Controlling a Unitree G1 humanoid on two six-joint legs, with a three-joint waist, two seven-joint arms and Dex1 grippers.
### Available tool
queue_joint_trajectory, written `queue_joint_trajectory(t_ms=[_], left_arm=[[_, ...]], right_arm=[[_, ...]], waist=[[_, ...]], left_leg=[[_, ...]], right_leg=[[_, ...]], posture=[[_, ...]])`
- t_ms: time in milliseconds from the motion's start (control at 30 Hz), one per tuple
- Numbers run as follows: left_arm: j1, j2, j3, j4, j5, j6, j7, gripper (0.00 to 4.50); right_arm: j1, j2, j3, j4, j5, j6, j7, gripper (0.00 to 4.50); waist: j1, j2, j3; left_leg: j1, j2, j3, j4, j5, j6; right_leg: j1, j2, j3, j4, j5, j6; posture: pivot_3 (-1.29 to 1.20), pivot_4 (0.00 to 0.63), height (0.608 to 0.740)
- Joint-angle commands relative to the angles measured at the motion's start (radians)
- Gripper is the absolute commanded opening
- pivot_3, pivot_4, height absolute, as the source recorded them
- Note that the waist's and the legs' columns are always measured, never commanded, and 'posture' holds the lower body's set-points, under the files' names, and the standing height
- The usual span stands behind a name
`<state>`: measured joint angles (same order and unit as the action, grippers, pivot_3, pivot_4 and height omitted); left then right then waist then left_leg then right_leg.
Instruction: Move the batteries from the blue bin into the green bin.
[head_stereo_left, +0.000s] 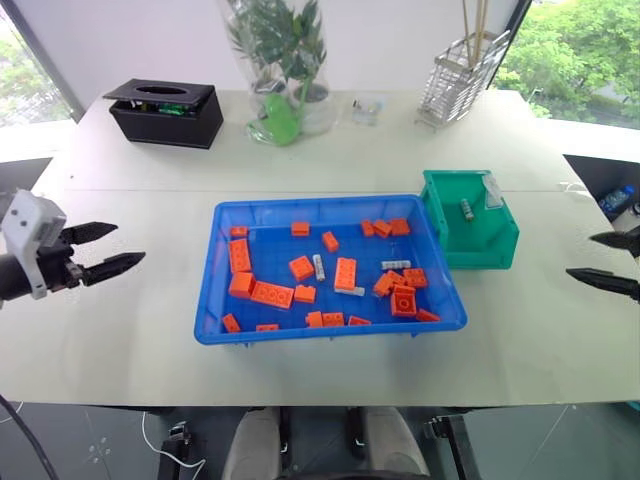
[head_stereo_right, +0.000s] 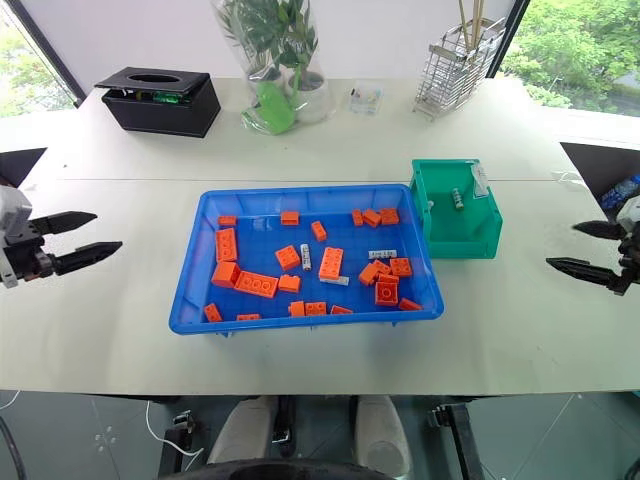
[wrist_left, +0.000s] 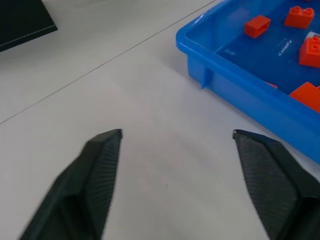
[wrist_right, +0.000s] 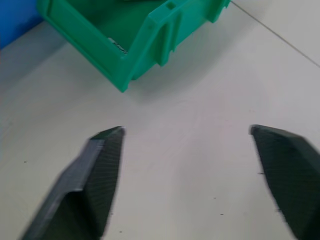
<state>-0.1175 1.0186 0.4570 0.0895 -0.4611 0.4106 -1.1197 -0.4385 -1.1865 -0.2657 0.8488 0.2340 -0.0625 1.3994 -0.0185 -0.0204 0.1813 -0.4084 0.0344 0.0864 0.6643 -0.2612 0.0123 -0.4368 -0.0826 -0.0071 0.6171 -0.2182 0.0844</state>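
Blue glossy plastic forms the shallow blue bin (head_stereo_left: 215, 330) in the middle of the pale matte worktop (head_stereo_left: 120, 350), seen from the head. Blocky orange bricks (head_stereo_left: 272, 294) and slim silver batteries (head_stereo_left: 319, 267) lie inside it. The deep green bin (head_stereo_left: 480, 250) touches its right rim and holds more than one battery (head_stereo_left: 467, 209).

From the left wrist, the left hand (wrist_left: 175, 137) hovers wide open beside the blue bin's corner.

From the right wrist, the right hand (wrist_right: 185, 132) hovers wide open near the green bin.
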Motion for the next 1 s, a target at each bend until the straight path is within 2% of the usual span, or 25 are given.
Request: queue_joint_trajectory(t_ms=[33,233,567,600,667,800,1000], left_arm=[[0.011,0.014,0.041,-0.039,-0.021,0.009,-0.001,4.02],[-0.004,0.020,0.022,-0.056,-0.036,0.017,-0.019,4.02],[-0.019,0.015,0.002,-0.038,-0.024,0.007,-0.016,4.02],[-0.021,0.017,0.001,-0.038,-0.032,0.016,-0.024,4.26],[-0.033,0.024,-0.006,-0.046,-0.036,0.013,-0.037,4.26],[-0.093,0.041,-0.031,-0.107,-0.076,0.065,-0.059,4.26],[-0.181,0.076,-0.132,-0.231,-0.149,0.141,-0.168,4.26]], right_arm=[[-0.046,-0.017,0.004,0.017,-0.012,-0.026,0.003,4.47],[-0.100,-0.018,0.030,0.043,-0.031,-0.035,0.008,4.47],[-0.089,-0.014,0.038,0.050,-0.029,-0.025,0.017,4.47],[-0.098,-0.015,0.039,0.047,-0.024,-0.005,0.029,4.49],[-0.138,-0.007,0.047,0.014,-0.020,0.004,0.030,4.49],[-0.265,0.051,0.104,-0.155,0.008,0.077,0.081,4.49],[-0.461,0.282,0.300,-0.486,0.024,0.263,0.118,4.49]], waist=[[0.000,0.000,0.000],[0.000,0.000,0.000],[0.000,0.000,0.000],[0.000,0.000,0.000],[-0.001,0.000,0.000],[-0.011,0.001,0.001],[-0.024,0.001,0.001]], left_leg=[[0.000,0.000,0.000,0.000,0.000,0.000],[0.000,0.000,0.000,0.000,0.000,0.000],[0.000,0.000,0.000,0.000,0.000,0.000],[0.000,0.000,0.001,0.000,0.000,0.000],[0.000,-0.001,0.001,0.000,0.000,0.000],[0.001,-0.001,0.001,0.002,0.000,0.000],[0.000,-0.001,0.000,0.002,0.000,-0.001]], right_leg=[[0.000,0.000,0.000,0.000,0.000,0.000],[0.000,0.000,0.000,0.000,0.000,0.000],[0.000,0.000,0.000,0.001,0.000,0.000],[0.000,0.000,0.000,0.001,0.000,0.000],[0.000,0.000,0.000,0.001,0.000,0.000],[0.000,0.001,0.001,0.003,0.000,0.000],[-0.002,0.002,0.001,0.009,0.002,0.004]], posture=[[0.00,0.150,0.736],[0.00,0.150,0.736],[0.00,0.150,0.736],[0.00,0.150,0.736],[0.00,0.150,0.736],[0.00,0.150,0.736],[0.00,0.150,0.736]])
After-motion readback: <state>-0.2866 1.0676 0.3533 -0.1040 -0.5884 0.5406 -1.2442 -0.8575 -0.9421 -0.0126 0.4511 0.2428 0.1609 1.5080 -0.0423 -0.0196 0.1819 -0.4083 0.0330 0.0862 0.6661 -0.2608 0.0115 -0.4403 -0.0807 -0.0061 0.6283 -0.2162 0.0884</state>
